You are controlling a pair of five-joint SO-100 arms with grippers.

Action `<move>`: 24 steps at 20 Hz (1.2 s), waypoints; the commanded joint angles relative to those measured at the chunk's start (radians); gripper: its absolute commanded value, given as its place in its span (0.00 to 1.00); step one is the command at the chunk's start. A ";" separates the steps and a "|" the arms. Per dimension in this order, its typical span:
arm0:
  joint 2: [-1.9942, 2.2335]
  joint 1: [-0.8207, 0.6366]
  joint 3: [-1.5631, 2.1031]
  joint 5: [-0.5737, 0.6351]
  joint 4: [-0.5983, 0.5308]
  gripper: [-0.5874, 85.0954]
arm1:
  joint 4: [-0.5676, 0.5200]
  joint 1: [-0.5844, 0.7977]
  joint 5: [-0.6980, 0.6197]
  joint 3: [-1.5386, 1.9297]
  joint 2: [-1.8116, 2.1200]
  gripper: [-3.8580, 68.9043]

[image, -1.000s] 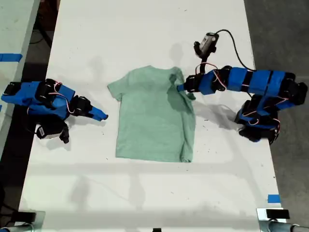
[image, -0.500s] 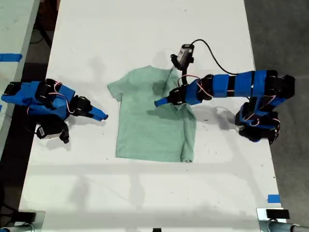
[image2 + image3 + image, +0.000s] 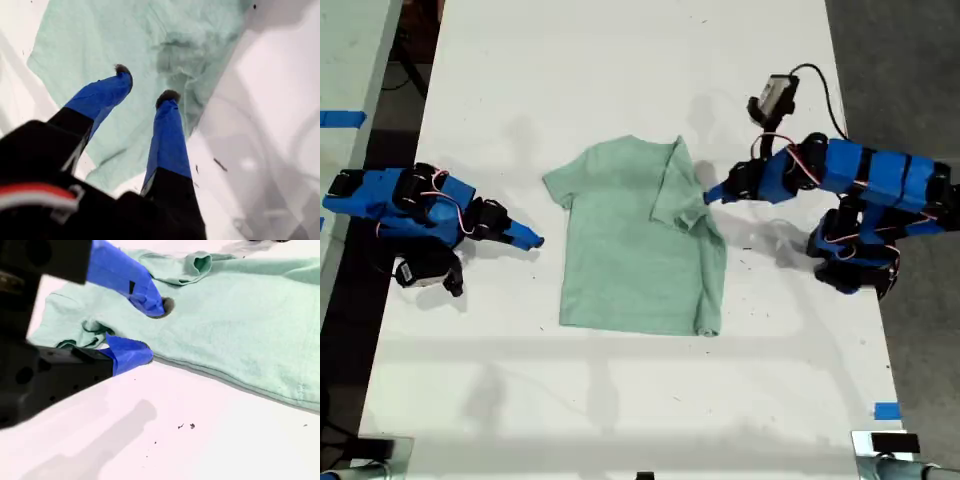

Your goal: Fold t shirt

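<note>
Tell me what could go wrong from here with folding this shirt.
The folded-over sleeve lies loose and rumpled, so it might flop open. My first end effector hangs open right by that flap and could snag it when moving. The shirt is bunched along its edge at the exterior view's right, so later folds may come out uneven.

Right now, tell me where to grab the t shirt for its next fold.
I'd grip the unfolded sleeve of the t shirt at its outer hem, coming in low from the exterior view's left. It lies flat and juts out that way; the other sleeve is already folded in.
</note>
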 commanded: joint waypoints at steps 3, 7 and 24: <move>0.005 -0.008 0.009 0.002 -0.018 0.14 | 0.104 -0.058 0.143 0.649 0.954 0.19; 0.005 -0.008 0.009 0.002 -0.018 0.14 | -0.012 -0.126 0.133 0.888 1.042 0.17; 0.005 -0.008 0.011 0.002 -0.018 0.14 | 0.097 -0.089 0.176 0.904 1.040 0.10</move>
